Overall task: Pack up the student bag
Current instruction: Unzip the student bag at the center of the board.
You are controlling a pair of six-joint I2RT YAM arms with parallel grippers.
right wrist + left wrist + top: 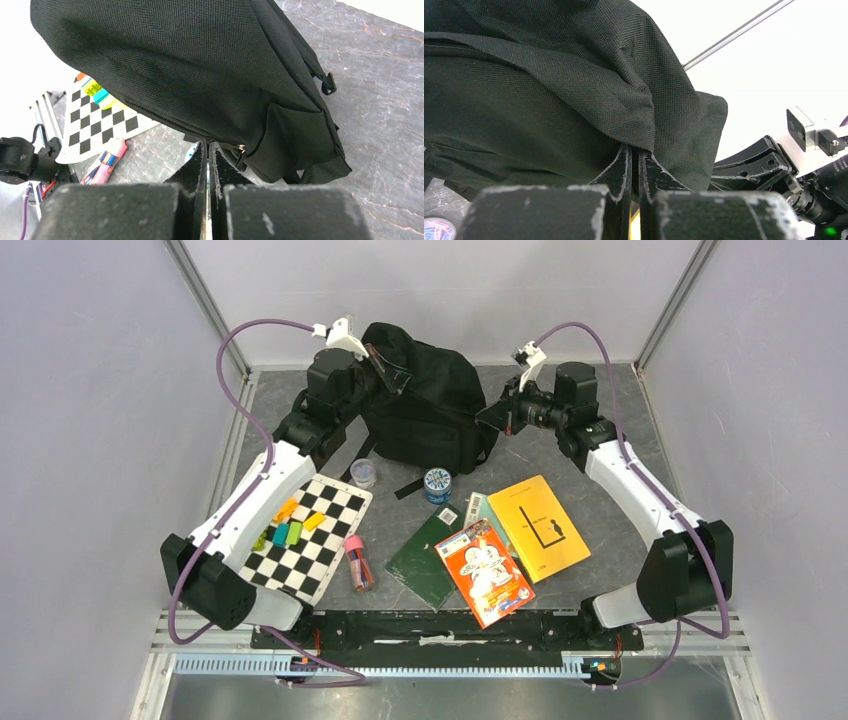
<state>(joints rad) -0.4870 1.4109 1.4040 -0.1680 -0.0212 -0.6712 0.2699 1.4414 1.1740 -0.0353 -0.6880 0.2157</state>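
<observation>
My left gripper (pixel 636 151) pinches a fold of the bag (pixel 425 405), while my right gripper (pixel 208 146) sits shut against its lower seam, any catch hidden.

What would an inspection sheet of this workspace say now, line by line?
Surface: dark grey stone-look table.
Job's things: student bag, black, far middle, between both grippers.
Clutter: checkerboard with coloured blocks, small jar, blue tin, pink-capped tube, green book, orange book, yellow book.
Grippers: left gripper shut on a bag fold; right gripper shut, tips at the bag's zipper seam.
Cables: purple cables arch from both wrists.
Surroundings: grey walls, metal frame.
</observation>
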